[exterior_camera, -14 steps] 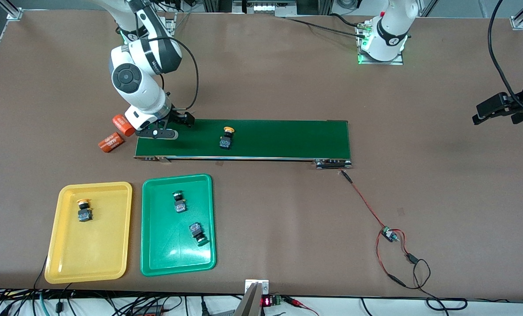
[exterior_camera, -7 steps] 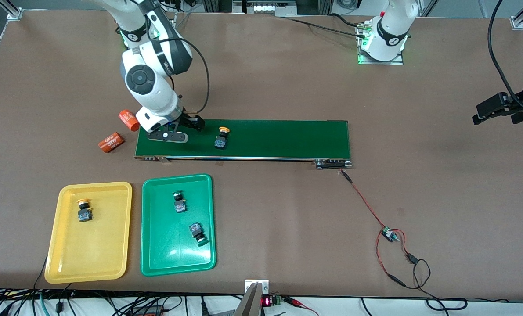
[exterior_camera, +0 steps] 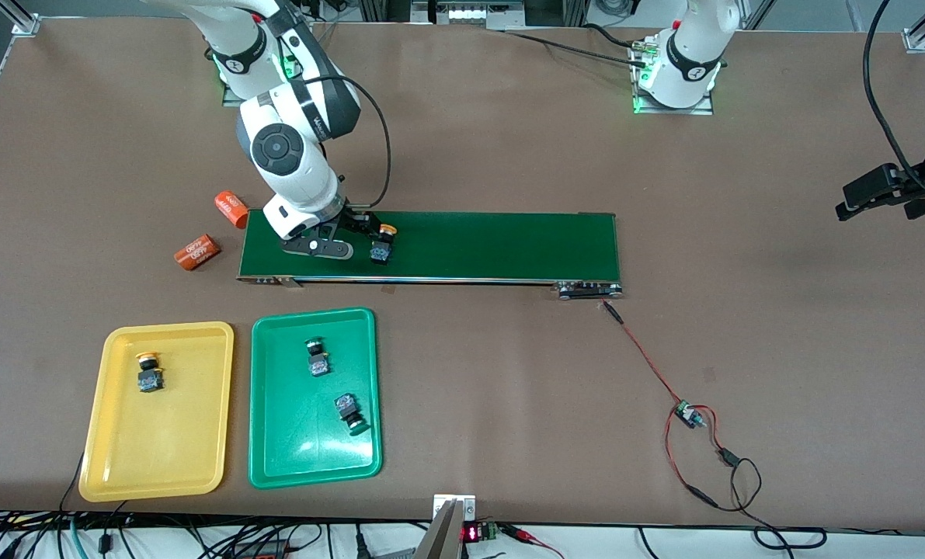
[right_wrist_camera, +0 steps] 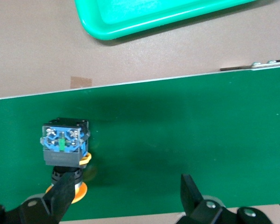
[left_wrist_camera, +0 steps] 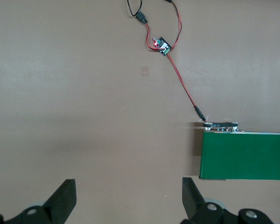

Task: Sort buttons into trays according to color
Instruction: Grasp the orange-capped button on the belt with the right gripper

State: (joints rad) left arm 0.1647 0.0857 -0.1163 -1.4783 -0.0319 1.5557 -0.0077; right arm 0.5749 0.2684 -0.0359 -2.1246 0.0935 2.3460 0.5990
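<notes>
Brown table [exterior_camera: 509,155]: right gripper [exterior_camera: 344,237] hanging over conveyor belt [exterior_camera: 493,244], fingers apart, yellow-capped button [exterior_camera: 383,244] lying just beside one fingertip [right_wrist_camera: 60,193]. Left gripper [left_wrist_camera: 128,200] waiting, fingers apart.

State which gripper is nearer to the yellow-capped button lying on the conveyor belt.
Right. The right gripper hangs open right beside the yellow-capped button; the left gripper waits open past the conveyor belt's other end.

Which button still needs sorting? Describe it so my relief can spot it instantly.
Find the dark-green belt above the trays. The button lies on it near the right arm's end, beside the open right tool. It is yellow-capped, and the only button not in a tray.
</notes>
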